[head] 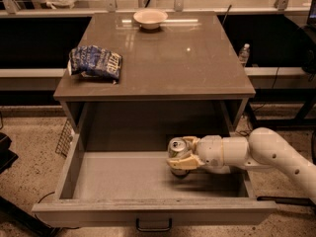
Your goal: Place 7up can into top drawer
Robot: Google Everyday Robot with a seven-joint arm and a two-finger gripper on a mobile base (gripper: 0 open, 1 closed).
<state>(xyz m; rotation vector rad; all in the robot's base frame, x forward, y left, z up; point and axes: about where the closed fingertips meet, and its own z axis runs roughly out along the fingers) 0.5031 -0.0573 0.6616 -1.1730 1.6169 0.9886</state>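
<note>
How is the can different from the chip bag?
The can is a silvery cylinder, roughly upright; the bag is blue-and-white, crumpled, lying flat. The can is inside the open drawer, being released by the gripper; the bag lies free on the tabletop. Both are small snack items.

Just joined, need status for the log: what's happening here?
The robot's arm reaches in from the right, its pincer opening around the 7up can, releasing it inside the open top drawer, toward its right side. Whether the can touches the drawer floor is unclear. A chip bag and a bowl sit on the tabletop above.
</note>
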